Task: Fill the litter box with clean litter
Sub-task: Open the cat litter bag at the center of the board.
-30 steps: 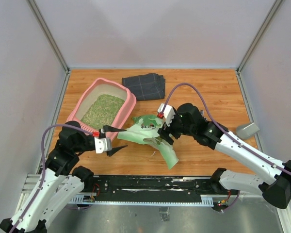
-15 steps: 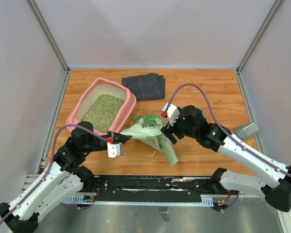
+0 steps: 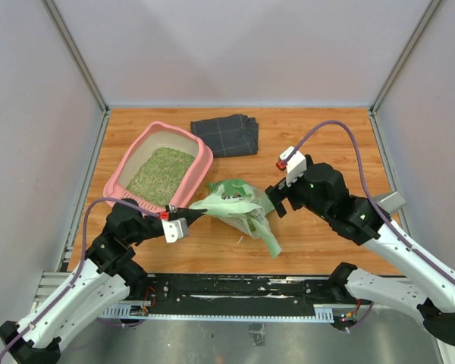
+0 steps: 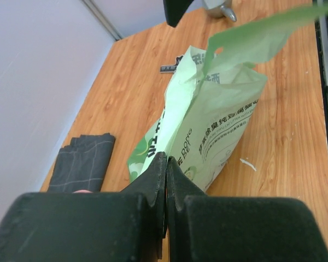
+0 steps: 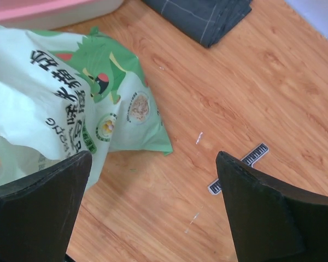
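The pink litter box [image 3: 201, 155] stands at the back left and holds greenish-tan clean litter [image 3: 161, 173]. A crumpled green-and-white litter bag [image 3: 239, 208] lies on the table just right of it. My left gripper [image 3: 192, 214] is shut on the bag's left edge; in the left wrist view the bag [image 4: 213, 125] runs straight out from the closed fingertips [image 4: 159, 164]. My right gripper [image 3: 277, 200] hangs open just right of the bag, apart from it. In the right wrist view its fingers [image 5: 38, 207] stand wide over bare wood, with the bag [image 5: 71, 103] at the left.
A dark grey folded cloth [image 3: 226, 135] lies behind the bag. A grey metal scoop [image 3: 387, 201] sits near the right edge. A small barcode strip [image 5: 238, 169] lies on the wood under my right gripper. Side rails bound the table.
My left gripper moved in and shut on the bag's left edge. My right gripper opened a little wider and pulled back to the right.
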Controlling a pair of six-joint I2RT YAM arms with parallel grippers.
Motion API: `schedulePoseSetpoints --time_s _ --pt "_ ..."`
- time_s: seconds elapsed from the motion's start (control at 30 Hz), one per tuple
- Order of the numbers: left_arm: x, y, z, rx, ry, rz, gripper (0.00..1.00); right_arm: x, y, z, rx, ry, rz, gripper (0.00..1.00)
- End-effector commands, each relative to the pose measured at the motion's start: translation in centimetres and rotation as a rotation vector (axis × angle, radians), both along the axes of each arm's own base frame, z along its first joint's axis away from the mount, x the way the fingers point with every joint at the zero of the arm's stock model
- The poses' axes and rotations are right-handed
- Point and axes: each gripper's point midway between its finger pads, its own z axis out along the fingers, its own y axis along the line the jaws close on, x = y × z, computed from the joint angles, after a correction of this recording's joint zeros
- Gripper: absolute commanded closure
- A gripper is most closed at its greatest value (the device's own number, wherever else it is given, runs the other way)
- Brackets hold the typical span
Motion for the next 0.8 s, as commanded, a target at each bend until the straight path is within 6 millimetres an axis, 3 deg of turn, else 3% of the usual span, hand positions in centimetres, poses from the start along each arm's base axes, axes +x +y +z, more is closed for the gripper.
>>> schedulePoseSetpoints --time_s 0.0,0.07,0.23,0.4,0.5,0.6,0.77 --pt "-0.3 -0.4 2.0 -0.091 0.005 -0.009 1.00 -0.8 1.1 2.3 0.065 0.002 0.069 0.02" --pt "0.1 -0.3 2.2 -0.103 0.026 0.021 1.00 -1.9 1.6 2.4 0.085 0.043 0.118 0.01" --pt "0.5 -0.1 2.3 -0.115 0.047 0.049 1.00 -7.3 3.5 2.7 0.184 0.111 0.398 0.00" --pt "1.2 0.1 2.9 -0.144 0.075 0.100 1.00 -10.0 3.6 2.8 0.289 0.189 0.414 0.26" --pt "1.8 0.3 3.4 -0.171 0.106 0.137 1.00 -10.4 3.4 1.6 0.273 0.191 0.382 0.27" --pt "2.3 0.2 3.9 -0.186 0.136 0.163 1.00 -10.2 3.4 0.1 0.203 0.167 0.336 0.22" --pt "3.0 0.0 4.3 -0.184 0.170 0.182 1.00 -10.2 4.5 -0.2 0.176 0.151 0.312 0.18"
